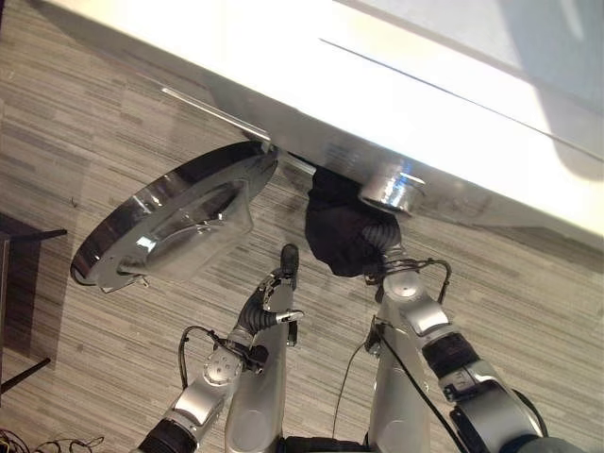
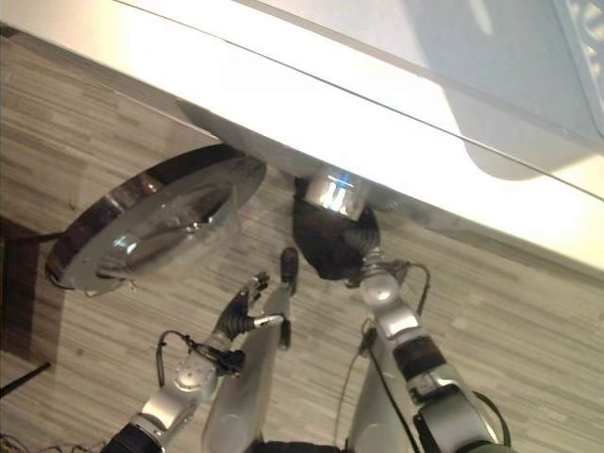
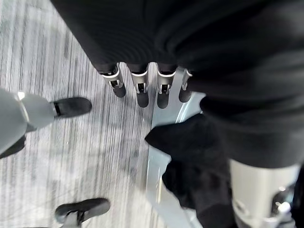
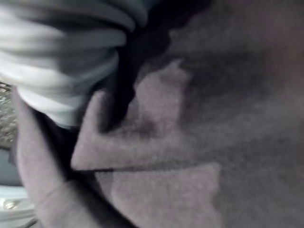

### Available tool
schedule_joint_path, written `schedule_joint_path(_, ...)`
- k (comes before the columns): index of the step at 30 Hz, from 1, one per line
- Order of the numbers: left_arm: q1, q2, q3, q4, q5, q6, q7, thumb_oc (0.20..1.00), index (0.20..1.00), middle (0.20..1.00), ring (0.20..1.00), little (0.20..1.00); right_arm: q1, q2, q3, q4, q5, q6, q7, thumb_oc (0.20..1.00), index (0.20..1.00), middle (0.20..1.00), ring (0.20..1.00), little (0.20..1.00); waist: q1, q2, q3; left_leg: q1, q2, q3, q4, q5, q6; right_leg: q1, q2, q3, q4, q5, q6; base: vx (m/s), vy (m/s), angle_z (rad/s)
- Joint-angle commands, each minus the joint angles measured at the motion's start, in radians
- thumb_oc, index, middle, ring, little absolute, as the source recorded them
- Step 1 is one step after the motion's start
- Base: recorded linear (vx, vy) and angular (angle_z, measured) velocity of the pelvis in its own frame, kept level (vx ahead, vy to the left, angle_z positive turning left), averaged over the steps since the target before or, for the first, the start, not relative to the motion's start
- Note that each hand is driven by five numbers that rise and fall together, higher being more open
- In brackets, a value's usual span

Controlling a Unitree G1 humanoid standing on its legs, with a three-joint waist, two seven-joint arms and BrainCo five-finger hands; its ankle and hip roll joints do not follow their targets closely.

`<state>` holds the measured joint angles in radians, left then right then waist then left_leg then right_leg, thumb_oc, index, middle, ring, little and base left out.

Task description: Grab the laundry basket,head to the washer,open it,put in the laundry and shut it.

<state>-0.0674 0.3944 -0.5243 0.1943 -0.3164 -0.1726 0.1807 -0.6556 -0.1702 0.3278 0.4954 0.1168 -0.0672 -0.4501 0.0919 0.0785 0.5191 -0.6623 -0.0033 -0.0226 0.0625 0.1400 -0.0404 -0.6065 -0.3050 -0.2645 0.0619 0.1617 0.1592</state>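
the white washer (image 1: 444,104) stands at the top of the eye views, seen from above, and its round door (image 1: 170,222) with a chrome rim and glass bowl is swung wide open to the robot's left, over the grey striped wood floor (image 1: 104,113). at the door opening a bundle of dark laundry (image 1: 342,231) is held in the right hand in front of the machine, just below the shiny chrome knob on the machine's front. the right arm reaches up into this dark cloth, and the right hand (image 2: 354,241) is buried in it at the opening, so i cannot tell if its fingers are curled or straight; in the right wrist view there is dark grey-purple cloth (image 4: 190,118) very close, in folds, and beside it the pale grey ribbed thumb base (image 4: 66,57) of the hand itself. the left hand (image 1: 276,302) is lower, near the middle, apart from the laundry and below the open door; it holds nothing. in the left wrist view its fingers (image 3: 142,90) are in a row, nearly straight and relaxed, pointing down to the floor, and the black cloth (image 3: 194,161) hangs past them beside the white edge of the machine.
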Motion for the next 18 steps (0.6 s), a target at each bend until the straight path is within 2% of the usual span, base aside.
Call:
schedule_joint_path(1,0.023,0.057,-0.066,-0.04,-0.027,-0.048,0.024,1.0,1.0,1.0,1.0,1.0,-0.019,0.016,-0.013,-0.029,0.036,-0.116,-0.116,0.2,0.2,0.2,0.2,0.2,0.037,0.038,-0.037,-0.061,0.007,-0.013,0.044,-0.134,0.015,-0.087,-0.09,0.038,0.075,-0.039,0.047,0.03,0.019,0.19)
schedule_joint_path(4,0.02,0.055,-0.1,-0.035,-0.013,-0.063,0.045,1.0,1.0,1.0,1.0,1.0,-0.101,0.005,-0.063,-0.04,-0.03,-0.123,-0.242,0.2,0.2,0.2,0.2,0.2,0.062,0.07,-0.04,-0.093,-0.011,-0.031,0.043,-0.127,0.014,-0.109,-0.107,0.026,0.097,-0.05,0.049,0.03,0.034,0.27)
schedule_joint_path(6,0.013,0.057,-0.113,-0.033,-0.015,-0.068,0.047,1.0,1.0,1.0,1.0,1.0,-0.125,0.002,-0.083,-0.044,-0.057,-0.121,-0.277,0.2,0.2,0.2,0.2,0.2,0.07,0.082,-0.042,-0.106,-0.02,-0.038,0.046,-0.125,0.015,-0.117,-0.113,0.022,0.111,-0.057,0.049,0.02,0.015,0.33)
schedule_joint_path(7,0.01,0.066,-0.116,-0.046,-0.012,-0.08,0.053,1.0,1.0,1.0,1.0,1.0,-0.177,-0.038,-0.116,-0.058,-0.142,-0.101,-0.365,0.2,0.2,0.2,0.2,0.2,0.089,0.102,-0.044,-0.127,-0.037,-0.054,0.048,-0.121,0.015,-0.125,-0.124,0.013,0.127,-0.069,0.05,0.03,0.005,0.35)
schedule_joint_path(8,0.007,0.074,-0.118,-0.057,-0.01,-0.087,0.054,1.0,1.0,1.0,1.0,1.0,-0.201,-0.069,-0.14,-0.063,-0.188,-0.084,-0.407,0.2,0.2,0.2,0.2,0.2,0.098,0.115,-0.044,-0.141,-0.048,-0.063,0.053,-0.118,0.013,-0.129,-0.13,0.01,0.141,-0.079,0.05,0.02,-0.003,0.34)
schedule_joint_path(9,0.004,0.075,-0.12,-0.058,-0.01,-0.086,0.055,1.0,1.0,1.0,1.0,1.0,-0.203,-0.07,-0.142,-0.063,-0.191,-0.083,-0.41,0.2,0.2,0.2,0.2,0.2,0.098,0.118,-0.044,-0.145,-0.05,-0.066,0.056,-0.119,0.013,-0.131,-0.132,0.008,0.145,-0.081,0.05,0.02,0.0,0.37)
schedule_joint_path(10,0.0,0.082,-0.122,-0.065,-0.004,-0.101,0.061,1.0,1.0,1.0,1.0,1.0,-0.256,-0.134,-0.184,-0.045,-0.264,-0.041,-0.498,0.2,0.2,0.2,0.2,0.2,0.112,0.136,-0.052,-0.167,-0.065,-0.078,0.063,-0.116,0.012,-0.142,-0.142,0.004,0.167,-0.095,0.049,0.02,0.001,0.43)
schedule_joint_path(11,-0.005,0.082,-0.125,-0.064,-0.004,-0.101,0.061,1.0,1.0,1.0,1.0,1.0,-0.262,-0.137,-0.185,-0.041,-0.266,-0.041,-0.5,0.2,0.2,0.2,0.2,0.2,0.114,0.139,-0.053,-0.173,-0.067,-0.081,0.066,-0.116,0.012,-0.146,-0.144,0.001,0.171,-0.097,0.049,0.03,0.003,0.42)
schedule_joint_path(13,-0.016,0.09,-0.117,-0.073,-0.014,-0.111,0.06,1.0,1.0,1.0,1.0,1.0,-0.318,-0.198,-0.234,0.004,-0.293,0.006,-0.581,0.2,0.2,0.2,0.2,0.2,0.13,0.154,-0.065,-0.201,-0.079,-0.091,0.073,-0.115,0.008,-0.158,-0.152,-0.011,0.188,-0.114,0.048,0.03,0.013,0.33)
schedule_joint_path(14,-0.022,0.094,-0.098,-0.077,-0.012,-0.116,0.062,1.0,1.0,1.0,1.0,1.0,-0.342,-0.263,-0.274,0.027,-0.322,0.063,-0.642,0.2,0.2,0.2,0.2,0.2,0.14,0.159,-0.071,-0.219,-0.089,-0.097,0.079,-0.114,0.004,-0.168,-0.156,-0.017,0.205,-0.128,0.048,0.04,0.011,0.31)
schedule_joint_path(18,-0.026,0.073,-0.068,-0.071,-0.01,-0.113,0.064,1.0,1.0,1.0,1.0,1.0,-0.315,-0.335,-0.344,-0.014,-0.386,0.172,-0.73,0.2,0.2,0.2,0.2,0.2,0.141,0.16,-0.086,-0.258,-0.1,-0.102,0.089,-0.115,-0.003,-0.195,-0.161,-0.022,0.233,-0.151,0.046,0.04,-0.005,0.33)
